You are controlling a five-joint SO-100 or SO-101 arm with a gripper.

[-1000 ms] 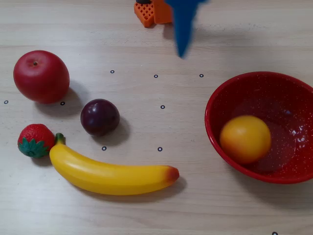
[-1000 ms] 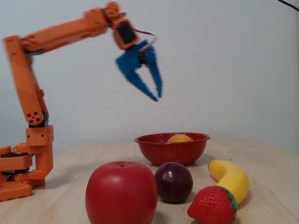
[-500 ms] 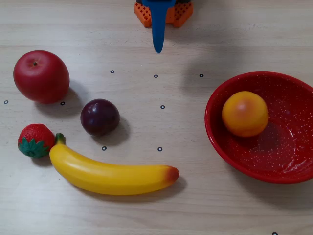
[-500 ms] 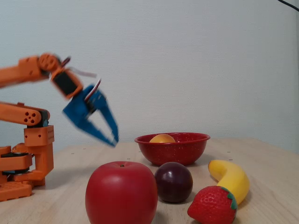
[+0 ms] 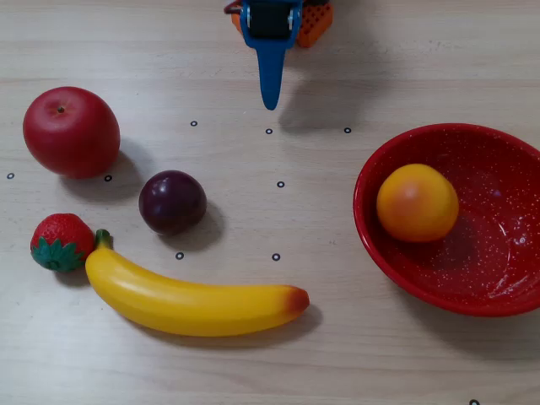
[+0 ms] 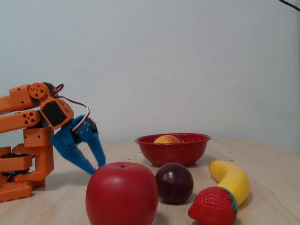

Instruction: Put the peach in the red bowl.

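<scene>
Peach (image 5: 417, 202) sits inside your red bowl (image 5: 506, 152), at its nine o'clock side; your gripper (image 6: 93, 168) hangs well apart, jaws a little open, holding nothing.

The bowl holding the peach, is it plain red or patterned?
The red bowl is glossy red with fine white speckles, clearest in the overhead view.
</scene>
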